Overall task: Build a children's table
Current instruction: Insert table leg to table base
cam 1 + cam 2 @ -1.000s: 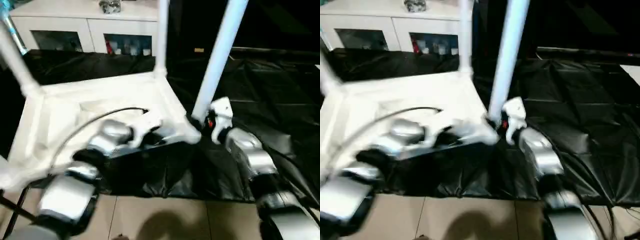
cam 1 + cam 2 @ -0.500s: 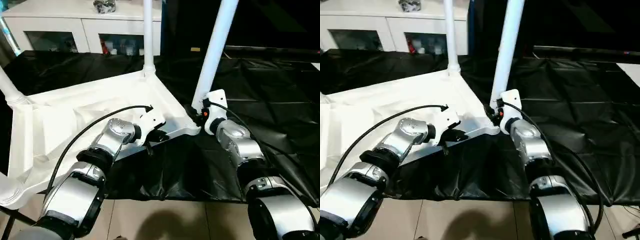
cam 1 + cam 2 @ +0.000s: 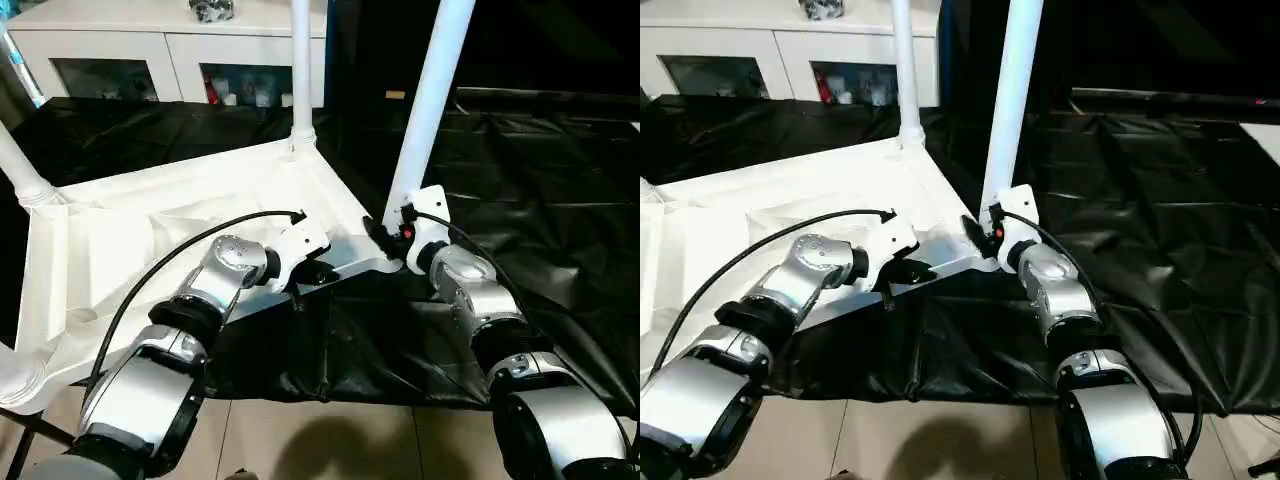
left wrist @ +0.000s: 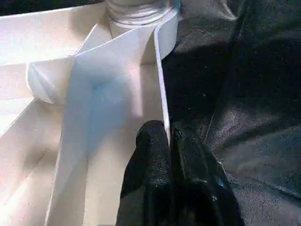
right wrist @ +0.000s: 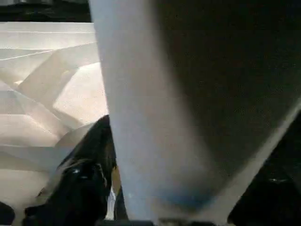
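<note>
- Far out past our left gripper, a white leg (image 3: pixel 22 165) rises at a slant from the far-left corner of the table top (image 3: pixel 120 235), which lies underside up on the black sheet (image 3: pixel 540 170).
- There's another corner socket (image 3: pixel 18 375) on our side of that arm, at the near-left edge. We can't tell what's seated in it.
- Our left gripper (image 4: pixel 170 139) is pinched tight on the thin side rim of the table top, one black finger (image 4: pixel 151 155) on the inside face, the other on the outside. Just beyond its fingertips sits the round corner socket (image 4: pixel 138 12).
- Ahead of that gripper and further back, a second leg (image 3: pixel 300 70) stands upright in the far corner.
- Behind it all is a white cabinet (image 3: pixel 170 45) with glass doors.
- Our right gripper (image 3: pixel 385 240) is at the near-right corner, right at the foot of the tilted leg (image 3: pixel 428 110). The wrist view has the tube up close beside one dark finger (image 5: pixel 89 165), but the fingers are opening, not clamped on it.
</note>
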Motion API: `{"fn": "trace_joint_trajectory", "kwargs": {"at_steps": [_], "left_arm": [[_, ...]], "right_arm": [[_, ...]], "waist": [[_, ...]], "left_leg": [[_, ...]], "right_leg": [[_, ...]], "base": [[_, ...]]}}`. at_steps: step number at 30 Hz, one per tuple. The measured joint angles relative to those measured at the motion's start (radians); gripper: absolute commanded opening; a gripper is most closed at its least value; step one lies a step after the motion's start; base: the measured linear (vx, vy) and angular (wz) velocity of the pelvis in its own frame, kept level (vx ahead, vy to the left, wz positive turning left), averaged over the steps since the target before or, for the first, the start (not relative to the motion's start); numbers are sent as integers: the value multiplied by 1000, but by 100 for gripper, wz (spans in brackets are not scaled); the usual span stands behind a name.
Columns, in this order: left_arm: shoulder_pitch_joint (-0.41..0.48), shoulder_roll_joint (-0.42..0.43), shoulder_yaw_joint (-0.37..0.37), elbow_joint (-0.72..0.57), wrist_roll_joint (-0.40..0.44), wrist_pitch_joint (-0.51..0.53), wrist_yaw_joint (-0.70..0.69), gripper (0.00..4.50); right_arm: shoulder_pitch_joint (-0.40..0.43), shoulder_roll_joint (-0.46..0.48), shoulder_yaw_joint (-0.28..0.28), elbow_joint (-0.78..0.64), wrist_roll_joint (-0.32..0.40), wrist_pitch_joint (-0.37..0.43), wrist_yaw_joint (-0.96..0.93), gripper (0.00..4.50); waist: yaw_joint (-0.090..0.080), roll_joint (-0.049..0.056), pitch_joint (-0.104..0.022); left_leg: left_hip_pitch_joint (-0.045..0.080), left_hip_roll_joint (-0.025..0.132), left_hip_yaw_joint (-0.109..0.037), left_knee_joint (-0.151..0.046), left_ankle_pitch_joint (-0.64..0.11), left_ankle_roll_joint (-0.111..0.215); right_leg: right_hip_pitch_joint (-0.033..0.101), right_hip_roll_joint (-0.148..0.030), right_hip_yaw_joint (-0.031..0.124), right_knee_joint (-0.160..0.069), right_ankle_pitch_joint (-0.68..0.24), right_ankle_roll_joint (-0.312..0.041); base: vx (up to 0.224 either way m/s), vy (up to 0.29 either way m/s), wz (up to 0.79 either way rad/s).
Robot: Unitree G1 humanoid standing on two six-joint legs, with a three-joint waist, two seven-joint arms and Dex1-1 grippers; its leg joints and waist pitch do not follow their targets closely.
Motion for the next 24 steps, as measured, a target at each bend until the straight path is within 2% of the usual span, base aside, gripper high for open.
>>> {"fn": "trace_joint_trajectory", "kwargs": {"at_steps": [3,7,11,16,23,24], "left_arm": [[7,18,1,-9,-4,-21,-17,0],[17,35,2,-22,-10,-48,-52,0],[26,61,1,-22,-17,-102,-119,0],[39,89,0,-26,-40,-134,-225,0],[58,121,-8,-43,-56,-173,-336,0],[60,126,-11,-45,-60,-183,-361,0]], "right_arm": [[2,0,-1,-1,0,-13,51,356],[31,-19,13,-31,1,-27,133,401],[80,-66,48,-114,6,-16,276,401],[157,-147,98,-249,27,25,469,401],[240,-230,155,-396,47,94,631,401],[264,-253,169,-443,49,114,661,375]], "waist": [[0,0,0],[3,0,0],[9,1,0],[30,1,1],[42,1,1],[47,1,1]], "left_leg": [[-5,0,0,0,0,0],[-12,0,1,1,0,1],[-16,1,1,1,4,6],[-16,1,2,2,4,6],[-16,1,3,2,4,6],[-16,1,3,2,4,6]], "right_leg": [[-4,0,0,0,0,0],[-11,0,0,0,0,0],[-14,0,0,1,0,-1],[-15,0,0,1,0,-1],[-14,0,0,1,0,0],[-14,0,0,1,0,0]], "base": [[0,0,0],[0,0,0],[0,0,0],[0,0,0],[0,0,0],[0,0,0]]}}
